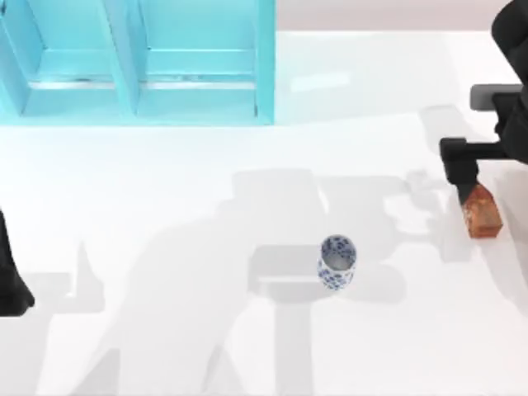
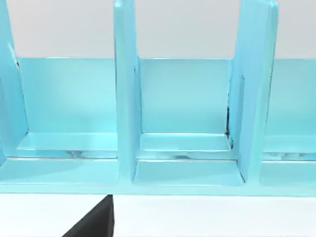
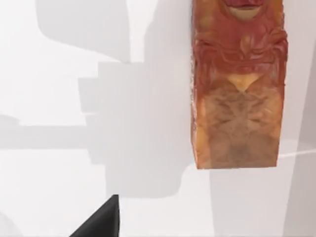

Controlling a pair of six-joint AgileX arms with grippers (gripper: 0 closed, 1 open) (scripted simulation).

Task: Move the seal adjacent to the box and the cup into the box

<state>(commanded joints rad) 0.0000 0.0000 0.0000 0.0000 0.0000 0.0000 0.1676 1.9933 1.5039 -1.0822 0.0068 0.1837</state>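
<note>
Two cyan shelf bays filled the table's far left, facing the parked left arm at the left edge. Near centre stood the porcelain-patterned cup, upright (well apart from everything). Smallest, the seal rested on the table at the right gripper's fingertips near the right edge.

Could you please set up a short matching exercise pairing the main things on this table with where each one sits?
Things:
1. blue-and-white patterned cylindrical cup
2. reddish-brown rectangular seal block
3. large cyan shelf-like unit
4. left arm's black claw

Places:
A. far left part of the table
B. right edge, just below the right claw
C. left edge, nearer side
D. open table, right of centre

Pairs: 1-D, 2-B, 3-A, 4-C
</note>
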